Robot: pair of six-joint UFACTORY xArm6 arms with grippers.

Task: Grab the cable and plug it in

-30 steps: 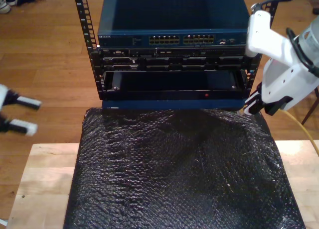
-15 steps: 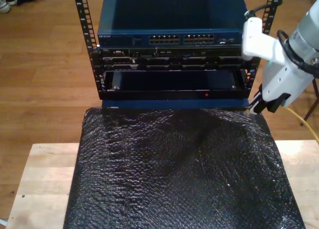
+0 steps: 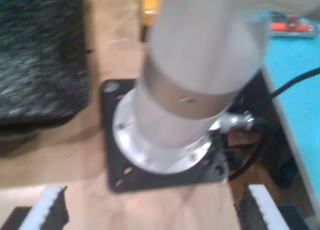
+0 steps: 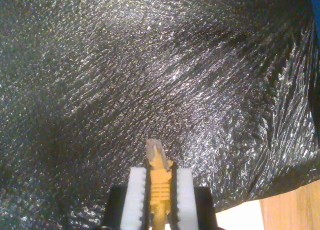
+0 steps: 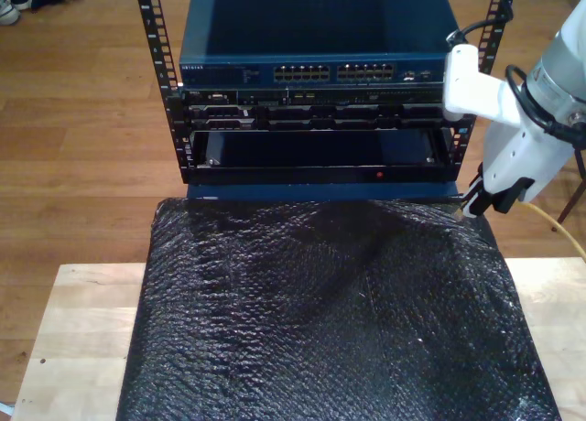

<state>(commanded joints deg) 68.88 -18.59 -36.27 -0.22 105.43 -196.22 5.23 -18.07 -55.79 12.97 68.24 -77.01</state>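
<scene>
Cable (image 4: 159, 182) comes last here, being the smallest thing in sight, though the job turns on it. Largest is the black bubble-wrap sheet (image 5: 330, 320), which covers most of the pale wooden surface (image 5: 78, 339) in the exterior view. Beyond the sheet, toward twelve o'clock in that view, stands an open rack (image 5: 316, 119) with a blue network switch (image 5: 316, 46) on top, two rows of ports along its front face. A white arm (image 5: 536, 119) reaches in from about two o'clock in the exterior view, its tip high over the far corner of the sheet near the rack's post.

The first wrist view looks at a silvery arm base (image 3: 175, 125) bolted to a black plate (image 3: 112, 135) on the wood. My first claw (image 3: 150, 210) stands wide open, its two ridged pads well apart with nothing between them.

My second claw (image 4: 160, 197) is clamped on the cable just behind its tip, the white pads pressing the yellow boot from both sides. The clear plug (image 4: 154, 149) sticks out past the pads over the sheet, not touching the wrap. In the exterior view a yellow strand (image 5: 558, 224) trails away at about three o'clock.
</scene>
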